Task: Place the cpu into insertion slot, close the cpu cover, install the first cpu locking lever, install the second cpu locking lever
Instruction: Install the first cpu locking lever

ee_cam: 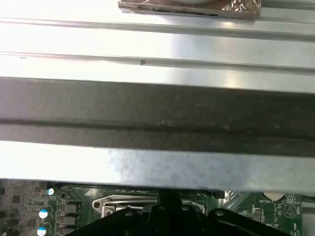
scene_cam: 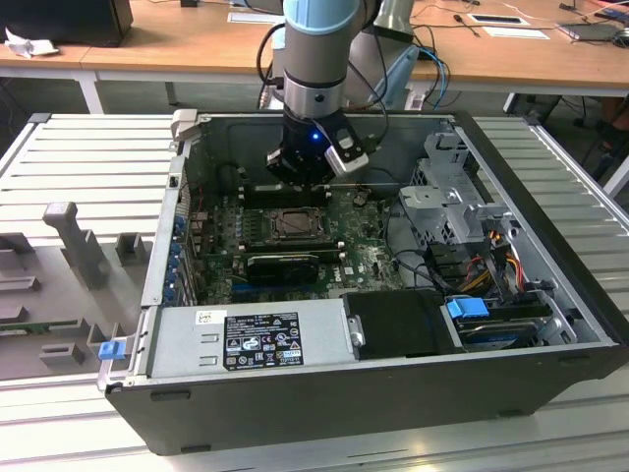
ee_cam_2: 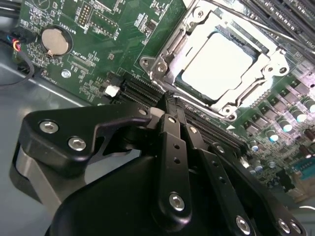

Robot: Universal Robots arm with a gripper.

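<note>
Silvery: one cpu (ee_cam_2: 216, 66) under one cpu cover (ee_cam_2: 183, 37).

The gripper (ee_cam_2: 170, 105) is matte black with silver screw heads. Just past its tips the cpu (ee_cam_2: 216, 61) shows a pale silvery top, framed by the dull-silver cpu cover (ee_cam_2: 162, 54). Around them the motherboard (ee_cam_2: 118, 44) is green, speckled with tiny silver parts. The computer case (scene_cam: 393, 393) is dark grey.
</note>
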